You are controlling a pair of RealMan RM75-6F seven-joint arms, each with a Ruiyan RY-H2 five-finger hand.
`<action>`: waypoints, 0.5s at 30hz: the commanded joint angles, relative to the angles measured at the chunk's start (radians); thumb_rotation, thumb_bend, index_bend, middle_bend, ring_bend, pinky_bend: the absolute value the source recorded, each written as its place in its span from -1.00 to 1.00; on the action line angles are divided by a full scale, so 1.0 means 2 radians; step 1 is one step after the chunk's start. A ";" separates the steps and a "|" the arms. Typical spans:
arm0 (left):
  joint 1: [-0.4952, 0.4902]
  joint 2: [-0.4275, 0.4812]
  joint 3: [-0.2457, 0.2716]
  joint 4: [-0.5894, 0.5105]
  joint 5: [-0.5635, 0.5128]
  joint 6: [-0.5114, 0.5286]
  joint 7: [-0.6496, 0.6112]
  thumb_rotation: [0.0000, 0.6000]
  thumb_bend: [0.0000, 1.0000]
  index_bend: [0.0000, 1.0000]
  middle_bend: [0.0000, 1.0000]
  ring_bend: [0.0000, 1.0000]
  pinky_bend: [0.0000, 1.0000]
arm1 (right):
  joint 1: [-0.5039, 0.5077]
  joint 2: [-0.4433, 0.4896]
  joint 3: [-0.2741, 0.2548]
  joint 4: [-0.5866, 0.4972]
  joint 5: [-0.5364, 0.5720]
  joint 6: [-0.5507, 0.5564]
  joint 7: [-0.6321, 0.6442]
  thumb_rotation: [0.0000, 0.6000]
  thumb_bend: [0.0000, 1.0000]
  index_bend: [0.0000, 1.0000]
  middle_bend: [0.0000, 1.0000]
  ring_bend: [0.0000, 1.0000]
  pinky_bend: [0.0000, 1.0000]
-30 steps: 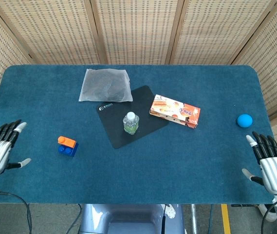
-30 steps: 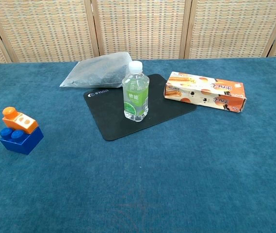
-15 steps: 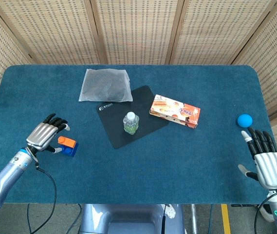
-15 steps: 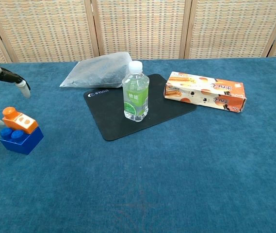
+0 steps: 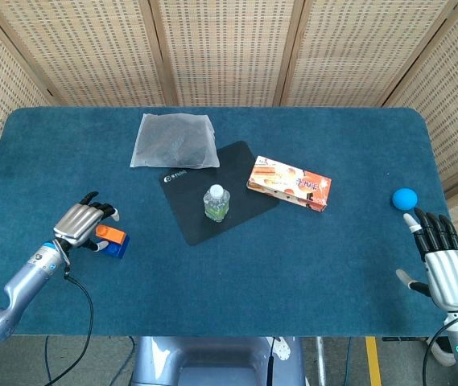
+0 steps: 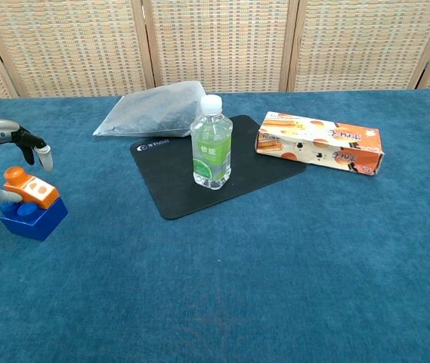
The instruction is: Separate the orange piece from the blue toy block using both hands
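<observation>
The orange piece sits tilted on top of the blue block at the left of the table. My left hand hovers just left of and over the orange piece, fingers apart and arched above it, with the thumb tip close to its left end; no grip shows. My right hand, seen only in the head view, hovers open and flat above the table's front right, far from the block.
A water bottle stands on a black mat mid-table, with a grey bag behind and a snack box to the right. A blue ball lies just ahead of the right hand.
My left hand came in from the table's left edge to the block and has now sunk a little closer around the orange piece. The right hand shifted slightly.
</observation>
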 commanded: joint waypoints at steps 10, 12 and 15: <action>-0.004 -0.012 0.003 0.018 -0.001 0.002 -0.043 1.00 -0.31 0.17 0.14 0.06 -0.76 | 0.000 -0.003 -0.002 -0.001 -0.007 -0.002 -0.005 1.00 -1.00 -1.00 -1.00 -1.00 -1.00; -0.001 -0.007 -0.002 0.017 -0.003 0.010 -0.063 1.00 -0.27 0.22 0.17 0.08 -0.75 | 0.000 -0.004 -0.001 -0.001 -0.008 -0.002 -0.005 1.00 -1.00 -1.00 -1.00 -1.00 -1.00; 0.007 0.007 -0.023 0.007 -0.013 0.031 -0.133 1.00 -0.25 0.24 0.18 0.08 -0.75 | 0.001 -0.004 -0.002 -0.003 -0.010 -0.004 -0.006 1.00 -1.00 -1.00 -1.00 -1.00 -1.00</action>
